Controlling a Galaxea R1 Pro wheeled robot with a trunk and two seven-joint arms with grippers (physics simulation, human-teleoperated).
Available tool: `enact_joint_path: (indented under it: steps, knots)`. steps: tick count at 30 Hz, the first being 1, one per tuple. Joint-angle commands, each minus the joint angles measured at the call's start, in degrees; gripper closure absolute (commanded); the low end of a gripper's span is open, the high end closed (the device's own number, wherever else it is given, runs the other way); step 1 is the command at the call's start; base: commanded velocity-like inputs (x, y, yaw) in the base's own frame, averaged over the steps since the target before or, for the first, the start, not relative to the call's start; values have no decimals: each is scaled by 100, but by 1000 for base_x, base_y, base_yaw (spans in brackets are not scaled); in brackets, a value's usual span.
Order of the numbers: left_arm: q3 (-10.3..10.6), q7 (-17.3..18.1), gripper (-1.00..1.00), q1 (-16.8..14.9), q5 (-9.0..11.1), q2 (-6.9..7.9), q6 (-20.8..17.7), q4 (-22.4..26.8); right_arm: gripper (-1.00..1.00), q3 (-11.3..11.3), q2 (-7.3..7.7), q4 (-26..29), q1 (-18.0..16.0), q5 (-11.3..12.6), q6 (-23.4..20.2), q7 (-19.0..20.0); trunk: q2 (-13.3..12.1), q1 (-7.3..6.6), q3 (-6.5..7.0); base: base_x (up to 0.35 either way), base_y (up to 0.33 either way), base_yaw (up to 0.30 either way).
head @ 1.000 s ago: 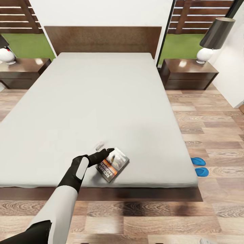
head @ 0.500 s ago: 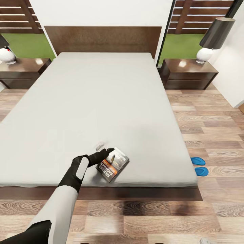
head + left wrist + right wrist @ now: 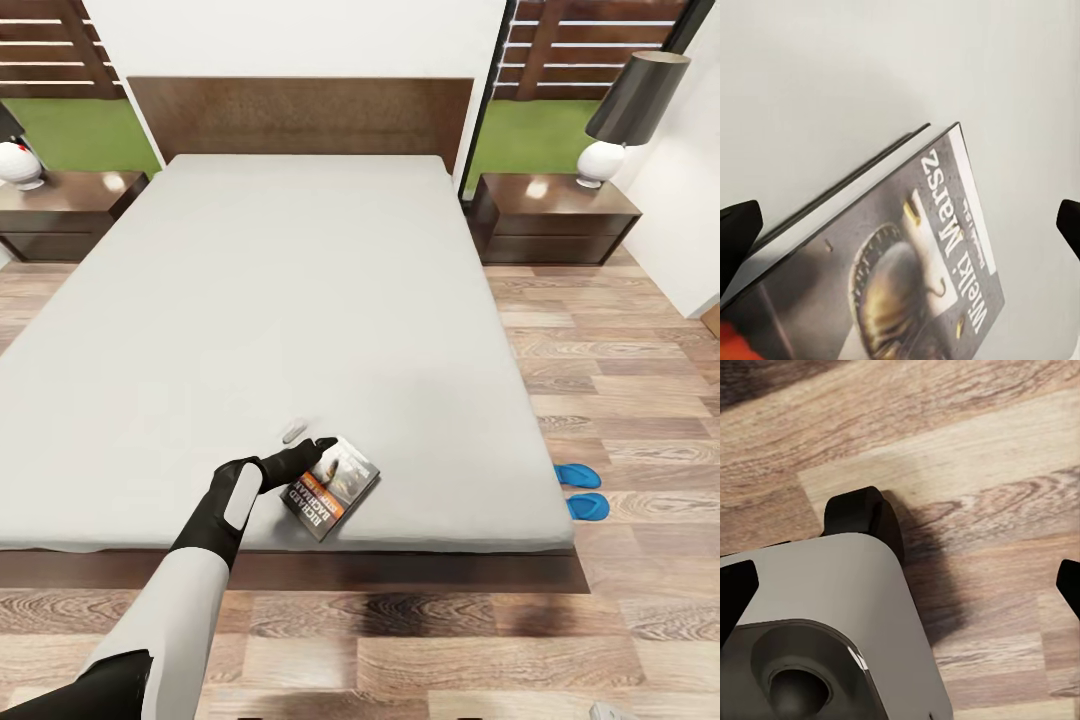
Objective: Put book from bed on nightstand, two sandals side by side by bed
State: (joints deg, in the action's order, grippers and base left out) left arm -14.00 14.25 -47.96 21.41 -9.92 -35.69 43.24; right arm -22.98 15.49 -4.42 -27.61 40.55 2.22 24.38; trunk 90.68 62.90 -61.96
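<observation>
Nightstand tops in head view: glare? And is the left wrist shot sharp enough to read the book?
Head view: both nightstand tops, left and right, carry pale glossy highlights near the lamps. Left wrist view: the book is soft and slightly blurred, yet "Wielki Marsz" is legible; it casts a faint shadow on the mattress.

The bed (image 3: pixel 300 300) has a smooth matt pale cloth mattress in a dark wood frame, the book (image 3: pixel 335 487) a glossy paper cover, the nightstand (image 3: pixel 555 215) a glossy dark wood top, and the floor (image 3: pixel 620 380) grained brown planks.
</observation>
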Motion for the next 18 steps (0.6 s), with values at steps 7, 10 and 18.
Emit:
enact_joint_path:
  steps: [7,10,18]
  knots:
    - [-35,8,-100,-3,-6,-8,-57,1,-100,-49,-2,-23,-8,50,24,40,2,0,-4,-106,0,0]
    - [-36,8,-100,-3,-6,-8,-60,1,-100,-49,-2,-23,-8,50,22,40,2,0,-4,-91,0,0]
    - [-34,8,-100,-3,-6,-8,-61,1,-100,-49,-2,-23,-8,50,24,40,2,0,-4,-10,0,0]
